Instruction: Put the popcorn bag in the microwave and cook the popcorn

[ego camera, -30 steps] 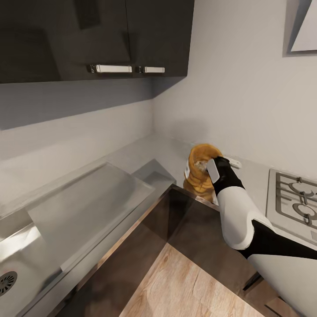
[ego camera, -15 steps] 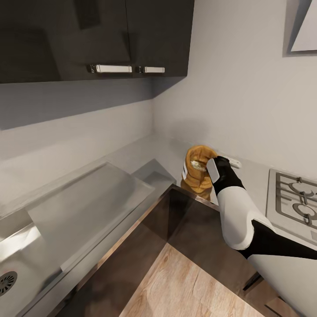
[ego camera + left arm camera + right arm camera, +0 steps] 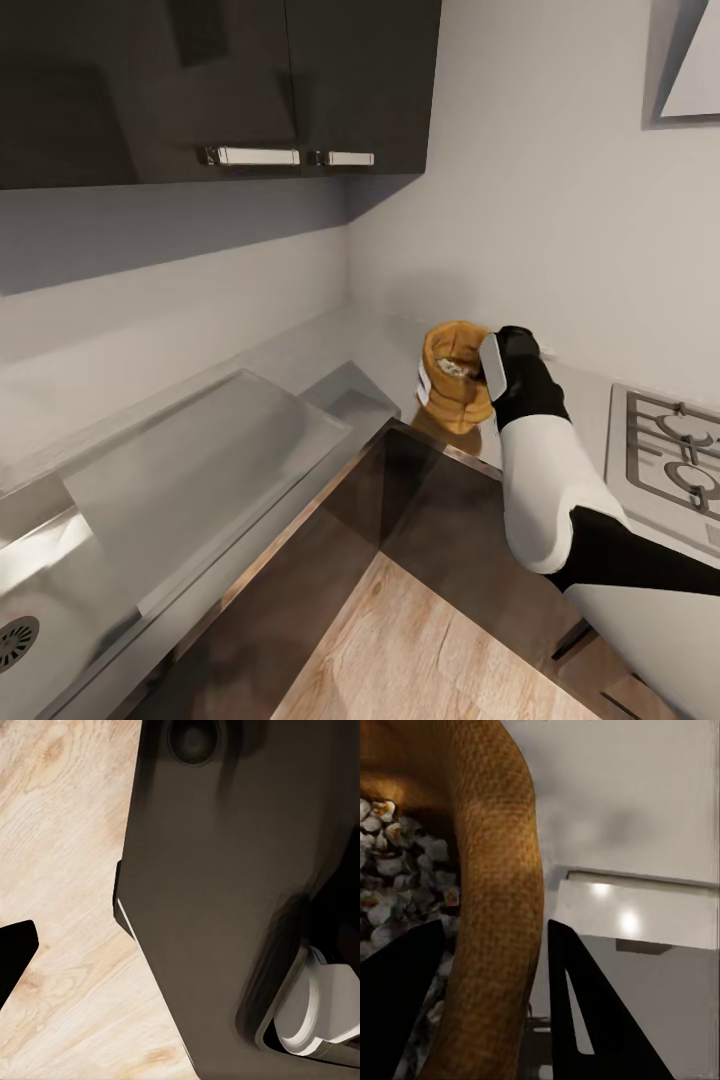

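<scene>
The setting is a kitchen corner with pale grey walls, dark glossy upper cabinets (image 3: 215, 85) and a long grey brushed-steel table (image 3: 300, 360) running along both walls above dark cabinet fronts. A light wood floor (image 3: 420, 650) lies below.

The small mustard-yellow crinkled popcorn bag (image 3: 455, 385) with a rolled rim is the reference for what follows. It sits near the front edge of the table, close to the inner corner of the walls, apparently raised slightly off the surface, though contact cannot be confirmed. Whitish-beige popcorn kernels (image 3: 453, 367) show in its mouth, and more plainly in the right wrist view (image 3: 394, 900). A grated gas hob (image 3: 665, 455) lies well apart from the bag, on the far side of the arm. A steel sink basin with a drain (image 3: 15, 635) lies well apart from the bag on the opposite side.

The right hand (image 3: 488, 372) is clenched on the bag's rolled rim. In the right wrist view one dark finger (image 3: 394, 1012) sits inside the mouth against the kernels and the other lies outside the fabric wall. Judgement: the rim grip keeps the mouth upward, so the contents stay in during carrying.

The left wrist view shows the wood floor and a dark robot body panel (image 3: 225, 892); the left hand's state cannot be told.

The microwave is yet to be reached, so the task is at its early carrying stage.
</scene>
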Available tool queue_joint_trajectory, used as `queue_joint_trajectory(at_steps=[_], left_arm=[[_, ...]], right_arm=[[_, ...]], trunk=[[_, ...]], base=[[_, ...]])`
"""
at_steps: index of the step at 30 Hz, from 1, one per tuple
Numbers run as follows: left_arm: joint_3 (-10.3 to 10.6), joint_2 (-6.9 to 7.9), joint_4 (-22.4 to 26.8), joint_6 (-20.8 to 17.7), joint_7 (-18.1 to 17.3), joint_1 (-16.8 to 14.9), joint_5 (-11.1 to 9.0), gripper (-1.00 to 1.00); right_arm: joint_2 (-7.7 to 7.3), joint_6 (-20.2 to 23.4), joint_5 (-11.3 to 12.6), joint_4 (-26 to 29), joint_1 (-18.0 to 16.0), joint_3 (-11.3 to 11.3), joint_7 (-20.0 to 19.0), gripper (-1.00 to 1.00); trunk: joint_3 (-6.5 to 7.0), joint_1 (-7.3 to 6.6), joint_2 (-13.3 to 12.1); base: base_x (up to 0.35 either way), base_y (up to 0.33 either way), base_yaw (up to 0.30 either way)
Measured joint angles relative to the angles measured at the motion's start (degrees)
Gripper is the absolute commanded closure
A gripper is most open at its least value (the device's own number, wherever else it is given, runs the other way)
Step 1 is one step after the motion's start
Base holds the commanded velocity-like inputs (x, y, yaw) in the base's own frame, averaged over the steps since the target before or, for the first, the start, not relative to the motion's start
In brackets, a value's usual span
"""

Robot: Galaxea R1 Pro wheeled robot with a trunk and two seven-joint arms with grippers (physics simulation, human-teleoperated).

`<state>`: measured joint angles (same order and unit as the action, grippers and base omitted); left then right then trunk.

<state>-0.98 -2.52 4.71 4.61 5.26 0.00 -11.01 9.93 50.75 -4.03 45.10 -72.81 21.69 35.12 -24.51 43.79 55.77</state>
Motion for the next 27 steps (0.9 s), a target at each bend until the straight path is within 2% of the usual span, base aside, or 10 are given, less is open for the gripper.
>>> queue_joint_trajectory(at_steps=[1,4,6,8,11,13,16,21,27], left_arm=[[-0.01,0.01,0.0,0.0,0.0,0.0,0.0,-1.0],[-0.01,-0.01,0.0,0.0,0.0,0.0,0.0,-1.0],[-0.01,-0.01,0.0,0.0,0.0,0.0,0.0,-1.0],[-0.01,-0.01,0.0,0.0,0.0,0.0,0.0,-1.0],[-0.01,-0.01,-0.01,0.01,0.0,0.0,0.0,-1.0],[-0.01,-0.01,0.0,0.0,0.0,0.0,0.0,-1.0],[-0.01,-0.01,0.0,0.0,-0.03,0.0,0.0,-1.0],[0.01,-0.01,0.02,0.02,-0.08,0.0,0.09,-1.0],[0.05,-0.54,0.03,0.13,-0.03,0.0,0.1,-1.0]], right_arm=[[0.0,0.66,0.03,0.36,0.0,-0.14,0.0,1.0],[0.0,5.33,0.43,1.49,0.0,-4.87,-0.34,1.0],[0.0,8.36,1.52,1.81,0.0,-5.75,-0.68,1.0],[0.01,8.96,2.78,3.6,-0.01,-7.37,-2.33,1.0],[0.01,8.93,3.45,6.24,-0.01,-13.11,-5.91,1.0],[0.01,8.99,3.44,8.22,-0.01,-15.57,-8.13,1.0],[0.01,9.03,3.42,9.35,-0.01,-16.41,-10.57,1.0],[0.01,9.04,3.39,9.54,-0.01,-16.62,-11.35,1.0],[0.01,9.04,3.38,9.53,-0.01,-16.63,-11.61,1.0]], trunk=[[0.0,0.0,0.0],[0.0,0.0,0.0],[0.0,0.0,0.0],[0.0,0.0,0.0],[0.0,0.0,0.0],[0.0,0.0,0.0],[0.0,0.0,0.0],[0.0,0.0,0.0],[0.0,0.04,-0.01]], base=[[0.0,0.0,0.0],[0.0,0.0,0.0],[0.0,0.0,0.0],[0.0,0.0,0.0],[0.0,0.0,0.0],[0.0,0.0,0.0],[0.0,0.0,0.0],[-0.004,0.0,0.0],[-0.27,0.0,0.0]])
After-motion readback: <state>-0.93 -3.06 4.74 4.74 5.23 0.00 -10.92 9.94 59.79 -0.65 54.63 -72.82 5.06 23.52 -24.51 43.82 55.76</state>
